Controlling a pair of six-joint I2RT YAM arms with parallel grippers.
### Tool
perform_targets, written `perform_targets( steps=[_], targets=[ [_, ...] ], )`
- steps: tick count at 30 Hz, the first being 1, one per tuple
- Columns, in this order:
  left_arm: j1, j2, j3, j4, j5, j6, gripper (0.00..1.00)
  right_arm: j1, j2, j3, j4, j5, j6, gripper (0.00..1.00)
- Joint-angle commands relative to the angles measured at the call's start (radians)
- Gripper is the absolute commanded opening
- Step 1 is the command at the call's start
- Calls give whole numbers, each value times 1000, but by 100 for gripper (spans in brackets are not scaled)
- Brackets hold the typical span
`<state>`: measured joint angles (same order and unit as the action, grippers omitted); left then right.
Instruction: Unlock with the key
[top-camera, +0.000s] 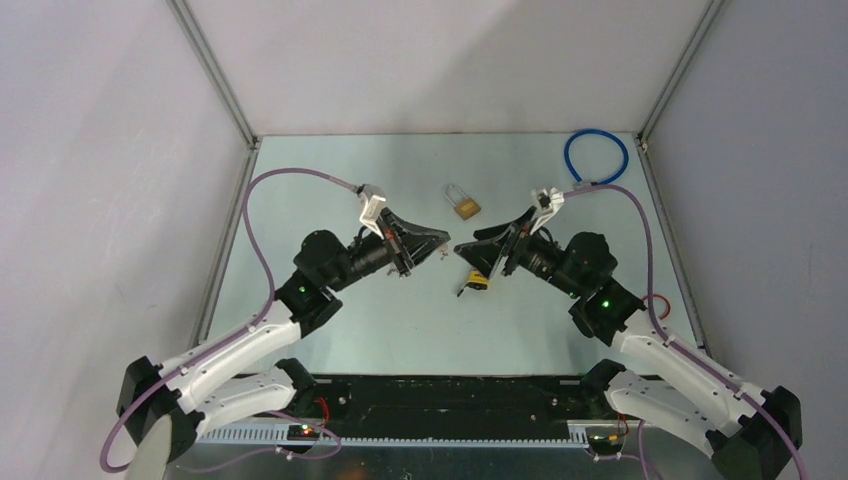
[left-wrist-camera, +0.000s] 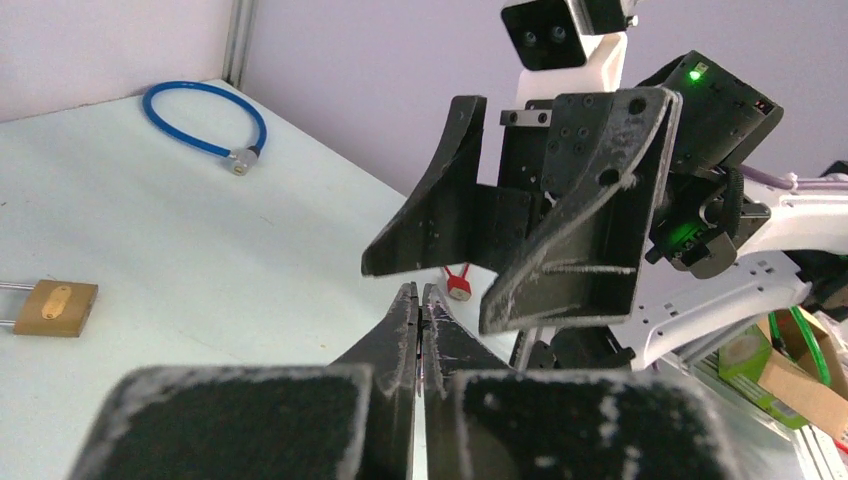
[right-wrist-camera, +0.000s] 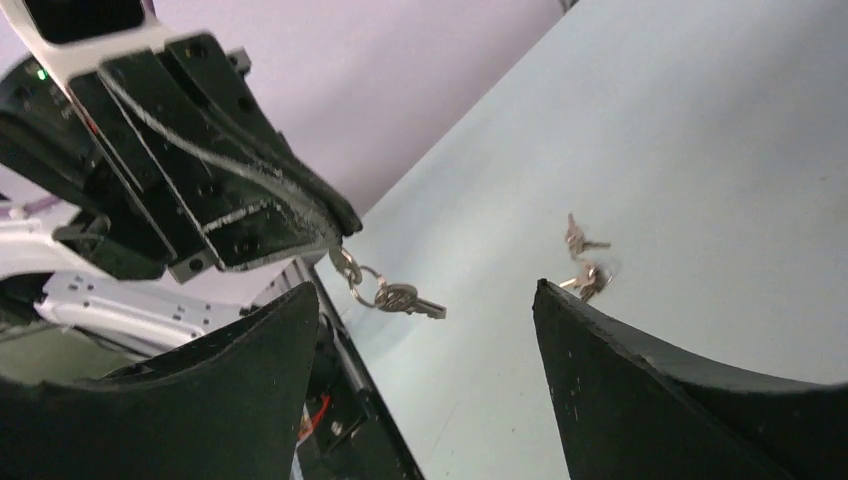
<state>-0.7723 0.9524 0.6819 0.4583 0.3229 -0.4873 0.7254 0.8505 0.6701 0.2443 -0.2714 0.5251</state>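
A brass padlock (top-camera: 463, 206) lies on the table behind both grippers and also shows in the left wrist view (left-wrist-camera: 55, 308). My left gripper (top-camera: 441, 243) is shut on a key ring. In the right wrist view a silver key (right-wrist-camera: 410, 299) hangs from that ring below the left gripper's fingertips (right-wrist-camera: 325, 228). My right gripper (top-camera: 466, 250) is open and empty. It faces the left gripper tip to tip, a short gap apart. The hanging key sits level with the gap between the right jaws (right-wrist-camera: 428, 292). The left fingers (left-wrist-camera: 408, 310) are pressed together.
A second bunch of keys (right-wrist-camera: 585, 262) lies on the table. A blue cable lock (top-camera: 596, 157) lies coiled at the back right corner. A small yellow and black object (top-camera: 477, 282) lies under the right gripper. A red cable lock lies beyond the left fingertips.
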Motion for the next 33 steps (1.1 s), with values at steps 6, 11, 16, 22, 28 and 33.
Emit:
perform_targets(
  steps=[6, 11, 16, 22, 28, 33],
  targets=[
    [-1, 31, 64, 12, -77, -59, 0, -66, 3, -94, 383, -118, 98, 77],
    [-1, 52, 73, 14, -79, -161, 0, -68, 61, -120, 546, -213, 145, 65],
    [-4, 54, 82, 22, -69, -218, 0, -69, 118, -132, 659, -231, 186, 50],
    [-10, 45, 79, 42, -69, -243, 0, -70, 148, -132, 708, -238, 211, 39],
    [-15, 44, 74, 74, -60, -261, 0, -70, 159, -132, 698, -234, 216, 33],
    [-16, 33, 62, 91, -68, -271, 0, -58, 161, -132, 669, -220, 203, 31]
  ],
)
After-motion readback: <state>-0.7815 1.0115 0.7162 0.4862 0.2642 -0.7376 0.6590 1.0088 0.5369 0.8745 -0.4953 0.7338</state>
